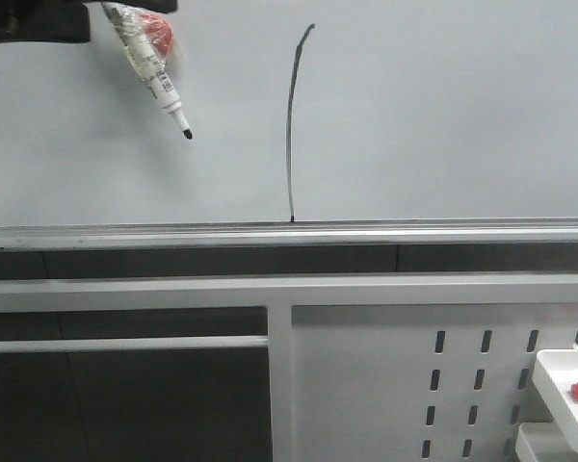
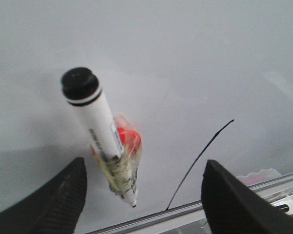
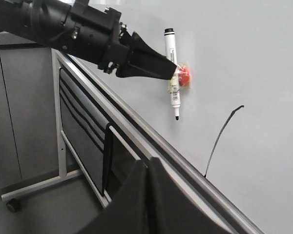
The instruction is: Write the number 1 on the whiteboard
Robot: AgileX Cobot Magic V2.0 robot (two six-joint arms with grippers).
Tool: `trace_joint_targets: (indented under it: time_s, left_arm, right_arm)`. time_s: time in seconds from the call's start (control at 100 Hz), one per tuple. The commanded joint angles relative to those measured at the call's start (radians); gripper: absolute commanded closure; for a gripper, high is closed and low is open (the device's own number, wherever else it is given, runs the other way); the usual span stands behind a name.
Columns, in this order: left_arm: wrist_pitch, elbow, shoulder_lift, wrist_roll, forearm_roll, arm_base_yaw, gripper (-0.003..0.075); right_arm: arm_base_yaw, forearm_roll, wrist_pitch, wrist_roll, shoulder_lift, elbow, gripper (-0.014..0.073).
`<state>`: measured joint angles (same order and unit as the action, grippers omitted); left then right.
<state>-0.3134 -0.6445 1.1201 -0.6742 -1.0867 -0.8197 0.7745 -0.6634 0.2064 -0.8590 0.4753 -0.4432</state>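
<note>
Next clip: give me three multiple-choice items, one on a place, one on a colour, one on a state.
1. In the front view, the marker is: A) left of the stroke B) right of it C) below it
2. The lump taped to the marker is: A) blue B) red C) green
3. The left gripper is: A) shut on the marker B) open C) out of view

Answers: 1 A, the marker sits left of the stroke; 2 B, the lump shows red; 3 B, its fingers stand wide apart either side of the marker.
</note>
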Motion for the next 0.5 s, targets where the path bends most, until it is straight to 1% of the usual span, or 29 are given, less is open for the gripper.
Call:
trace_joint_targets:
  time_s: [0.0, 0.1, 0.16, 0.28, 0.33, 0.35, 0.38, 0.49]
  left_arm:
    - [-0.046, 0.005, -0.095, -0.001, -0.015, -0.007, 0.0325]
    - [-0.044, 0.066, -0.212, -0.004, -0.020, -0.007, 0.0443]
    - [-0.042, 0.100, -0.300, -0.021, -0.022, -0.007, 0.0493]
    - [-0.004, 0.154, -0.480, -0.137, -0.055, -0.007, 0.0589]
    - [0.036, 0.170, -0.548, -0.186, -0.058, -0.007, 0.0656]
    - [0.052, 0.176, -0.574, -0.200, -0.058, -0.007, 0.0703]
    - [0.073, 0.184, -0.607, -0.220, -0.058, -0.007, 0.0741]
    - [0.123, 0.208, -0.707, -0.235, -0.058, -0.007, 0.0740]
  right_arm:
    - [-0.007, -0.010, -0.058, -0.004, -0.027, -0.025, 0.0651]
    - [-0.007, -0.010, -0.055, -0.004, -0.085, -0.025, 0.0651]
    - [-0.007, -0.010, -0.044, -0.004, -0.124, -0.025, 0.0651]
    - [-0.007, 0.016, 0.004, -0.004, -0.210, -0.025, 0.0651]
    - [-0.007, 0.047, 0.034, -0.004, -0.240, -0.025, 0.0651]
    - [-0.007, 0.059, 0.052, -0.004, -0.251, -0.025, 0.0651]
    - [-0.007, 0.072, 0.066, -0.004, -0.264, -0.025, 0.0651]
    - [-0.007, 0.079, 0.126, -0.004, -0.293, -0.025, 0.0651]
